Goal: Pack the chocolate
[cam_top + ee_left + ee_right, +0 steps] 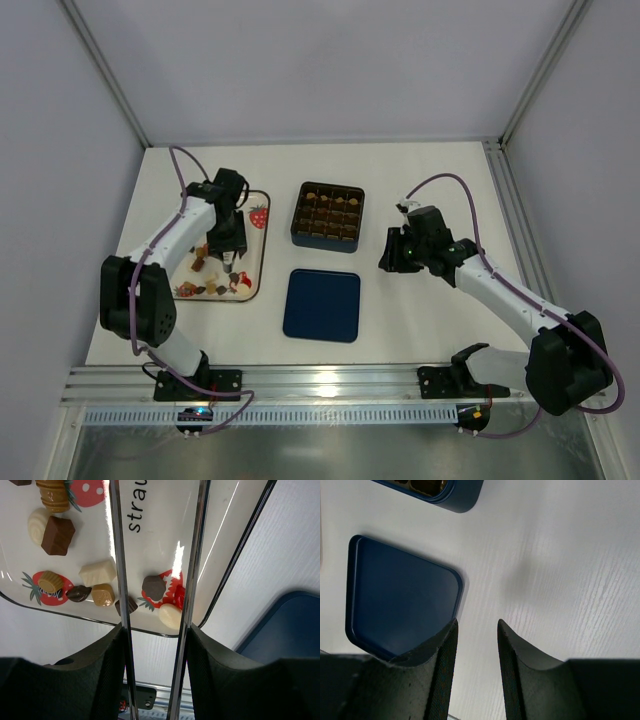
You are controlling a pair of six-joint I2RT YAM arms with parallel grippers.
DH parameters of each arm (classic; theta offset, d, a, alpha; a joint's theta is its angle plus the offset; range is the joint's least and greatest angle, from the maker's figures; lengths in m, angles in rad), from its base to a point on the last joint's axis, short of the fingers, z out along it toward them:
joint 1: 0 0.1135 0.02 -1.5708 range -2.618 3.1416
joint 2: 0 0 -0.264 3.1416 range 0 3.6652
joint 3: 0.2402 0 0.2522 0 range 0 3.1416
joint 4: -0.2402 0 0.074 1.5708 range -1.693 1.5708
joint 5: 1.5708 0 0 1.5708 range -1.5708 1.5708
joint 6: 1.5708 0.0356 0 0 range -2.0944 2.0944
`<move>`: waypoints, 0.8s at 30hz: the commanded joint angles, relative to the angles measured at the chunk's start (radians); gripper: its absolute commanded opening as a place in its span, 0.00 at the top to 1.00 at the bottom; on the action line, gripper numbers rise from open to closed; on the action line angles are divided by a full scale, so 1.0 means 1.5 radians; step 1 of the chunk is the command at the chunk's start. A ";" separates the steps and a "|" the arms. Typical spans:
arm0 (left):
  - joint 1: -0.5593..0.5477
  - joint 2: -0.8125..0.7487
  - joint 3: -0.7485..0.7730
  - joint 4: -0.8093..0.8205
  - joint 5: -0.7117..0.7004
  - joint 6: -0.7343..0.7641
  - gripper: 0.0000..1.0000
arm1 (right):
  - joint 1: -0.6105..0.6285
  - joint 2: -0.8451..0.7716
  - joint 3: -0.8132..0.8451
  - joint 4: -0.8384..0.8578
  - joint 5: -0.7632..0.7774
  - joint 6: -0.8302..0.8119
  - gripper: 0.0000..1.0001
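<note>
Widest thing first: the white wood-grain bench (420, 180) carries everything, and both arms are out over it. Under my left tool (230, 262) lies the glossy white rectangular tray with a dark rim and red strawberry prints (160, 530). It's the pick-up area, so that arm hangs straight down over it.

Off to that tool's right, out in the middle of the bench, the flat dark-blue square lid (321, 305) lies on its own. It looks set aside so that the square dark-blue box with the brown grid insert (327, 243), just beyond the lid, stays open for loading.

My right tool (476, 625) hovers over bare bench with the lid's corner just beside its left finger. Its jaws are partly spread and there's nothing between them; I read it as parked out of the way.

Now the left tool up close: jaws parted, gripping nothing, and straddling the tray's near corner. The chocolate (212, 280) is all loose on the tray. Between the fingers sits a dark brown faceted piece (153, 587), clear of both, with a cream oval piece (170, 616) nearer the right finger. Outside the left finger there's a scatter of tan, white and brown pieces. I judge the dark one the target, so nothing is picked yet.
</note>
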 commanded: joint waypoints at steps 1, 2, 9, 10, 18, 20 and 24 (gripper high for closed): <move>0.004 -0.010 0.020 0.020 0.016 0.015 0.53 | 0.004 -0.001 0.016 0.021 0.002 -0.004 0.60; 0.005 -0.010 0.020 0.014 0.031 0.017 0.53 | 0.004 -0.003 0.015 0.021 0.002 -0.003 0.60; 0.005 -0.035 0.005 0.006 0.037 0.015 0.54 | 0.004 -0.003 0.014 0.022 0.001 0.001 0.60; 0.005 -0.037 0.004 0.007 0.035 0.016 0.54 | 0.004 -0.003 0.015 0.022 0.000 0.000 0.60; 0.005 -0.063 -0.031 0.016 0.036 -0.009 0.55 | 0.004 -0.006 0.008 0.025 0.000 0.003 0.60; 0.006 -0.065 -0.039 0.024 0.053 -0.015 0.57 | 0.004 -0.006 0.008 0.026 -0.001 0.004 0.60; 0.006 -0.064 -0.043 0.036 0.076 -0.030 0.58 | 0.004 -0.007 0.006 0.026 -0.001 0.003 0.60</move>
